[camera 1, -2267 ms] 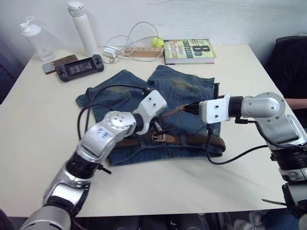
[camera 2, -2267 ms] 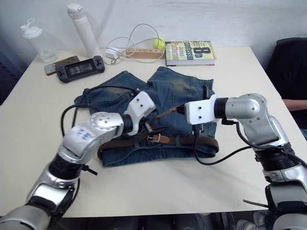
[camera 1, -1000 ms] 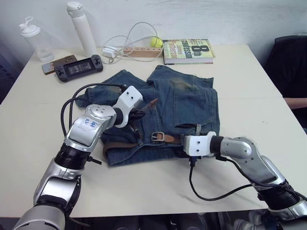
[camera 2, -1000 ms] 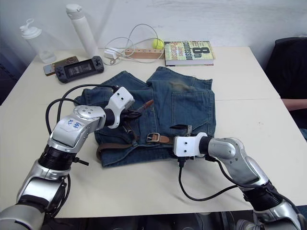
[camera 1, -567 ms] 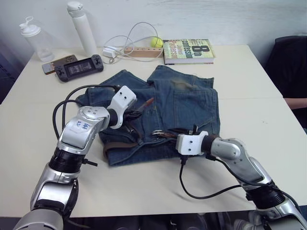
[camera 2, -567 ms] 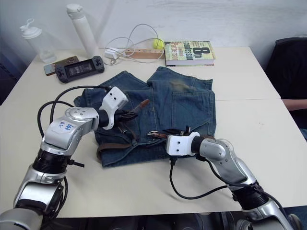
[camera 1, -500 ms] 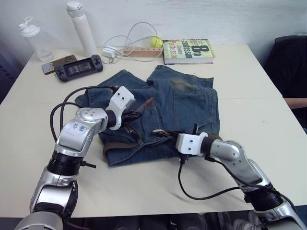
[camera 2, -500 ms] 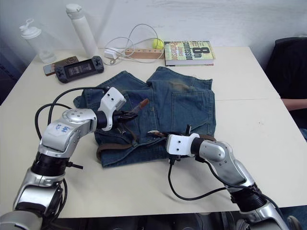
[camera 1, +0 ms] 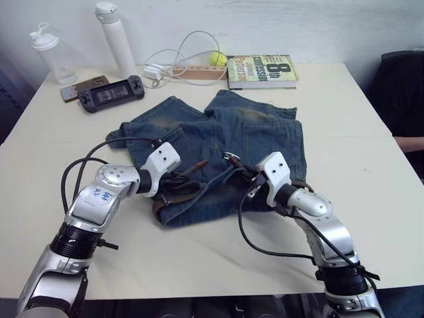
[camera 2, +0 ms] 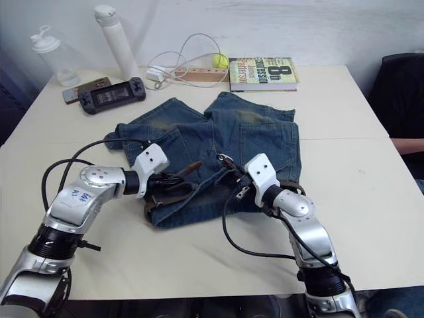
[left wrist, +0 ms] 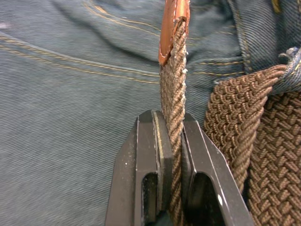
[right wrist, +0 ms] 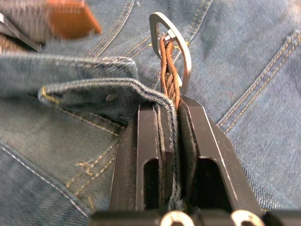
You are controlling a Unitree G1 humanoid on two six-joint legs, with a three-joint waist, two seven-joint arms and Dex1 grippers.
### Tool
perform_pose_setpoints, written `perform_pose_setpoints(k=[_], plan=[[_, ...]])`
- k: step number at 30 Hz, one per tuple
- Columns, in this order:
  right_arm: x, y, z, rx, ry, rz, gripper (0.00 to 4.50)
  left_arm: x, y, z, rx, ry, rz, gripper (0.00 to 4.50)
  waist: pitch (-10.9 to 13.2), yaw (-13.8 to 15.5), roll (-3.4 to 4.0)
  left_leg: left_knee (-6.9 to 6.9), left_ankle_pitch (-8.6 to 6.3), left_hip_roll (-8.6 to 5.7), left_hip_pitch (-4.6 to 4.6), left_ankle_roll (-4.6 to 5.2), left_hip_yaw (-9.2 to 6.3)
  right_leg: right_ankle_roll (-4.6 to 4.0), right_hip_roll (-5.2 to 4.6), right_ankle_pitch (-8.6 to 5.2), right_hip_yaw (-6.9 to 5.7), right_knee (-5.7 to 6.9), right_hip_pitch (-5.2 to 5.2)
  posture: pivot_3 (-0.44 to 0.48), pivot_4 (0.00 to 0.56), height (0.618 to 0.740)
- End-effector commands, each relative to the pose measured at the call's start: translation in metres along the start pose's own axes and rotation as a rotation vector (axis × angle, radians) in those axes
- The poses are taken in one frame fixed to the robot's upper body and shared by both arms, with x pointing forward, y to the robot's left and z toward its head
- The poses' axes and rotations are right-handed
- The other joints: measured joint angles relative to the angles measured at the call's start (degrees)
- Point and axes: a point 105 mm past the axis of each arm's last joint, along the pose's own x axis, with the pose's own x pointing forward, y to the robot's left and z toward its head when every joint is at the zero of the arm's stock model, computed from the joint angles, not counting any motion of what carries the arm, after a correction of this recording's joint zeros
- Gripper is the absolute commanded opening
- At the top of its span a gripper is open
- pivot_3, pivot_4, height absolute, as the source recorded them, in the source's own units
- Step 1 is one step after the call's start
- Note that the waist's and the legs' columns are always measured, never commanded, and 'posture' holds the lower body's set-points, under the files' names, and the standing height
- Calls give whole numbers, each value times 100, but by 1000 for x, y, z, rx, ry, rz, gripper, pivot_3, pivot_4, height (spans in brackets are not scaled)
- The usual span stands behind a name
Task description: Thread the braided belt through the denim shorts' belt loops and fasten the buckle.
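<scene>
On a pale table [camera 1: 59,152], denim shorts [camera 1: 265,136] spread mid-surface. Left hand [left wrist: 171,141] pinching braided belt [left wrist: 173,94] just behind its tan tip. Right hand [right wrist: 170,136] clamped on the strap, perhaps denim too, right beside the buckle [right wrist: 171,37].

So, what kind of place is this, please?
Probably an office or home desk: a light table holds a book, a handheld game console and a white cable, beside denim shorts.

A cream table [camera 1: 344,112] stands against a white wall [camera 1: 318,26]
</scene>
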Motion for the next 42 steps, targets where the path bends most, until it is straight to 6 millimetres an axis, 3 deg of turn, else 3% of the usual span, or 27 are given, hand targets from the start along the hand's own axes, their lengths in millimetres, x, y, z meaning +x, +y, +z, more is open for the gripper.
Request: perform_pose_setpoints(k=[1,8,15,22,30,38,42], plan=[[-3,6,19,-16,-61,0,32,3,-3,15,42,-32,-8,0,0,0,0,0,0,0,0,0,0,0,0,0,1,1,-1,0,150,735],[-3,17,25,-43,-73,42,32,17,3,25,7,-52,25,0,0,-10,0,0,0,-1,0,0,0,0,3,0,2,4,-3,0,150,735],[-2,21,26,-68,-78,66,32,33,-4,35,3,-70,-1,0,0,-5,0,0,0,-4,0,0,1,0,4,0,9,10,-8,0,150,735],[-1,22,26,-76,-78,63,32,36,-11,37,-12,-83,-28,0,0,-5,0,0,0,-3,0,0,1,0,5,0,9,9,-9,0,150,735],[0,25,5,-131,27,61,32,38,-8,58,-20,-191,22,0,0,1,0,1,0,-4,0,0,1,0,4,0,10,9,-9,0,150,735],[0,28,9,-141,14,80,32,44,-19,54,-28,-204,-2,0,0,-4,-1,1,0,-3,0,0,1,0,5,0,11,9,-9,0,150,735],[-3,44,13,-191,2,203,32,50,-20,51,-34,-198,-4,0,0,-5,-1,2,0,-4,0,0,1,0,6,0,11,8,-9,0,150,735]])
